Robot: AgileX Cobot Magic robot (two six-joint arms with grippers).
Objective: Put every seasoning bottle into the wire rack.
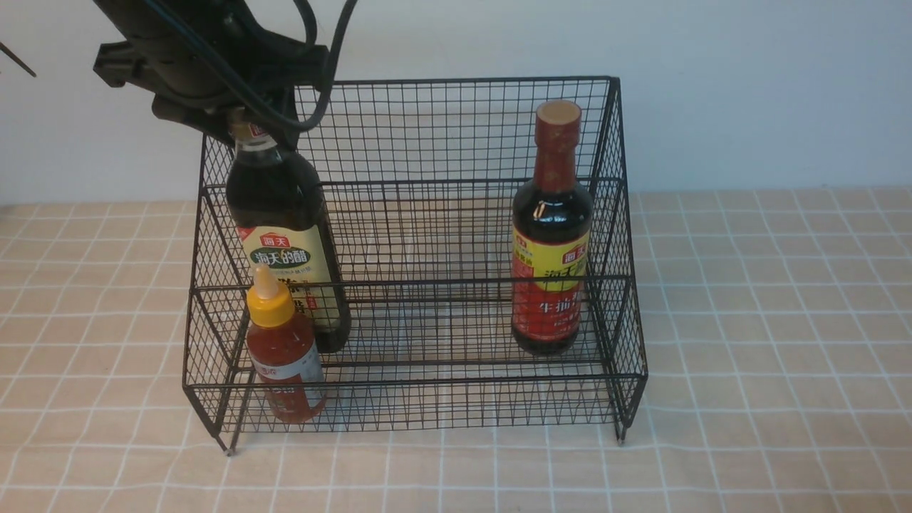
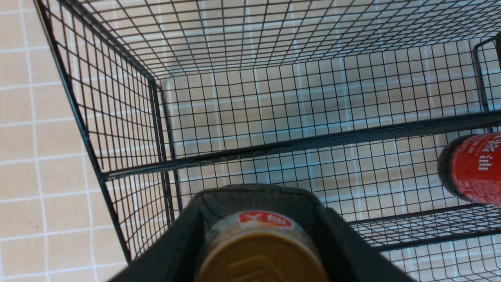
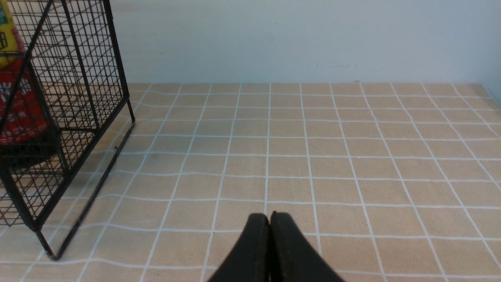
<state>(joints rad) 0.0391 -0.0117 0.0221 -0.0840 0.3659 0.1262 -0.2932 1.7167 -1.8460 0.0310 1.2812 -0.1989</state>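
The left gripper [image 2: 260,235] was clamped on the gold cap of the tall dark cream-labelled bottle [image 1: 285,235], standing inside the black wire-mesh rack [image 1: 456,128]. The right gripper [image 3: 270,223] was pressed together above the tiled tabletop [image 3: 352,156].

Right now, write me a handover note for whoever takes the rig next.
Left gripper: shut on the gold-cap bottle at its neck; the bottle stands upright inside the wire rack, at the left on the upper tier.
Right gripper: shut, holding nothing, over bare table to the right of the rack.
Red-neck bottle: upright in the rack, right side.
Small red bottle: upright on the front lower tier, left.
Done: all three bottles are in the rack.
Left: open the left gripper and pull that arm back without tipping the bottle.
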